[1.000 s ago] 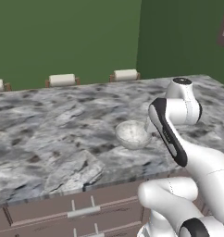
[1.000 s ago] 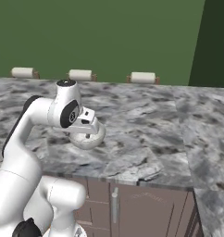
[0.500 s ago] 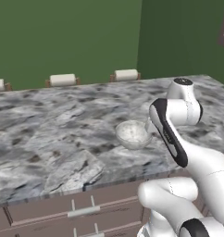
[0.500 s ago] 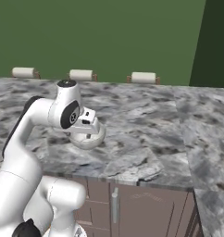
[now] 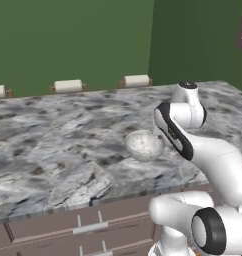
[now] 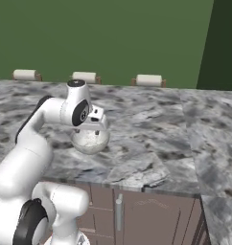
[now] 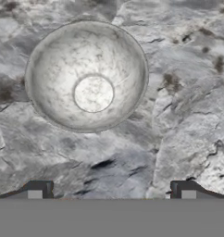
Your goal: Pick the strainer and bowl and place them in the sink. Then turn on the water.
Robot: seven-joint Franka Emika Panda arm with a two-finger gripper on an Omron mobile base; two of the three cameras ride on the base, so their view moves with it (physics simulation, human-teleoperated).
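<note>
The bowl (image 5: pixel 144 144) (image 6: pixel 90 139) is round and speckled silvery-grey, and it sits upright on the marble counter (image 5: pixel 53 145) near the front edge. In the hand view the bowl (image 7: pixel 88 74) lies above and left of centre, its small flat base showing inside. My gripper (image 7: pixel 111 190) (image 6: pixel 95 129) hovers just above the bowl's near side. It is open, its two dark fingertips (image 7: pixel 37 190) stand far apart, and nothing is between them. The strainer, the sink and the water are out of view.
The grey marble counter (image 6: pixel 151 124) runs wide to both sides and turns a corner at the right. Three pale chair backs (image 5: pixel 68 86) (image 6: pixel 84 76) line its far edge before a green wall. Drawers (image 5: pixel 88 227) and a cabinet door (image 6: pixel 137 210) sit below the front edge.
</note>
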